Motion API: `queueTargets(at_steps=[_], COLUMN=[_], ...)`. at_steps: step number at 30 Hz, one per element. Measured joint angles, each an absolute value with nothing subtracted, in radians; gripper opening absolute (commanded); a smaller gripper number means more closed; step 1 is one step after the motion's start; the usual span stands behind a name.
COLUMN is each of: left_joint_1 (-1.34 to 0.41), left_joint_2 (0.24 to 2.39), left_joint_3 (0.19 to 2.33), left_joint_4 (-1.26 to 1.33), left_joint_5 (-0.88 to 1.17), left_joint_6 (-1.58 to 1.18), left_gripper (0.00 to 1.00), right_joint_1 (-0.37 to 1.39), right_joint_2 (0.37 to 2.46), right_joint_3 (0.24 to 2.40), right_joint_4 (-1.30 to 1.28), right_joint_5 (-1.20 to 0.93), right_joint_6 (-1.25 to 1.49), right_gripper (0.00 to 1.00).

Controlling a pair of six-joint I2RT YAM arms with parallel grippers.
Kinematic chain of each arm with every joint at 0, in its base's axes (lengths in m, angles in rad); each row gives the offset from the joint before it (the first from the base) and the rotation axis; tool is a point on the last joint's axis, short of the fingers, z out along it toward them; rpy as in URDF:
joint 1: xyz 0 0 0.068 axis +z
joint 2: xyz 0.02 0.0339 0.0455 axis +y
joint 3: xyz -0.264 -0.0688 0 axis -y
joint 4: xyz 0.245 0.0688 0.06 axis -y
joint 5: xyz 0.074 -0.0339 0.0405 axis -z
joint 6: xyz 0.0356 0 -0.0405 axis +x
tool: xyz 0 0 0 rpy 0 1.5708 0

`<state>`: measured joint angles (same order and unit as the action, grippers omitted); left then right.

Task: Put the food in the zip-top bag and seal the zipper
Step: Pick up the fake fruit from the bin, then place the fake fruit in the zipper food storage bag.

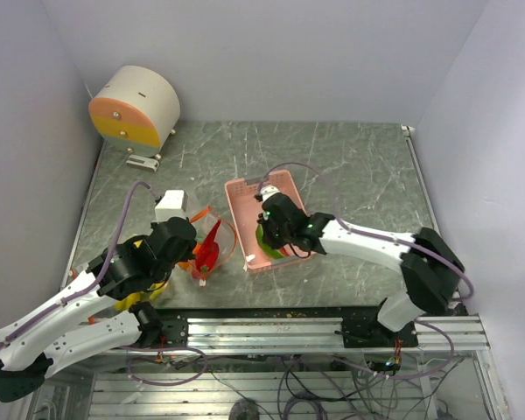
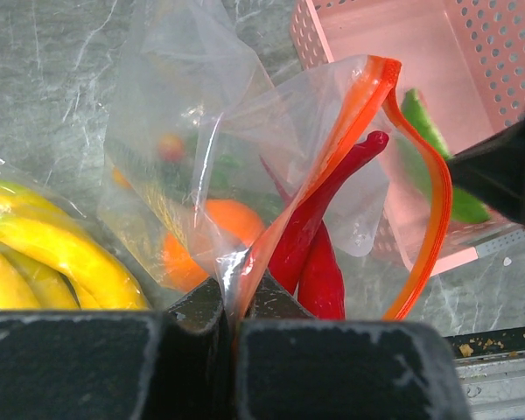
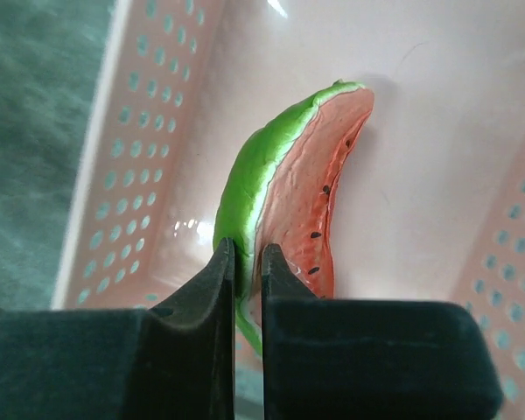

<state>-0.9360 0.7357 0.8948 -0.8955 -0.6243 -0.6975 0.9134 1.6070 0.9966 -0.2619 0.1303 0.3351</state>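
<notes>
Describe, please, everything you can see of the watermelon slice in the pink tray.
The watermelon slice is a thin curved wedge, glossy and plastic-looking: bright green rind with a pale stripe, red flesh dotted with black seeds. It is inside the pink tray, rind toward a perforated wall, and the right end effector pinches its near end at the rind.

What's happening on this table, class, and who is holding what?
The left gripper is pinched shut on the edge of the clear bag, holding its mouth open; chili peppers and an orange are already inside. The right gripper is clamped on the watermelon slice inside the pink tray, not yet moved to the bag. The zipper is unsealed.
</notes>
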Motion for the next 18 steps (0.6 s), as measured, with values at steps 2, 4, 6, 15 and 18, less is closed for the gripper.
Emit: queueTargets(at_steps=[2, 4, 6, 15, 18], left_joint_1=[-0.936, -0.936, -0.936, -0.936, -0.936], left_joint_2=[0.736, 0.738, 0.743, 0.789, 0.805], left_joint_3=[0.895, 0.895, 0.895, 0.895, 0.895], left_joint_4=[-0.895, -0.895, -0.893, -0.863, -0.85], left_joint_5=[-0.624, -0.624, -0.624, -0.623, -0.622], left_joint_6=[-0.697, -0.697, -0.697, -0.696, -0.694], left_gripper=[0.07, 0.07, 0.07, 0.07, 0.07], right_joint_1=[0.913, 0.912, 0.911, 0.925, 0.955], right_joint_2=[1.531, 1.444, 1.357, 1.18, 1.19], right_joint_3=[0.989, 0.987, 0.984, 0.908, 0.848], right_joint_4=[-0.277, -0.272, -0.239, 0.036, 0.192], right_joint_5=[0.149, 0.147, 0.123, -0.147, -0.209], right_joint_6=[0.34, 0.341, 0.342, 0.404, 0.467], right_gripper=[0.0, 0.0, 0.0, 0.0, 0.0])
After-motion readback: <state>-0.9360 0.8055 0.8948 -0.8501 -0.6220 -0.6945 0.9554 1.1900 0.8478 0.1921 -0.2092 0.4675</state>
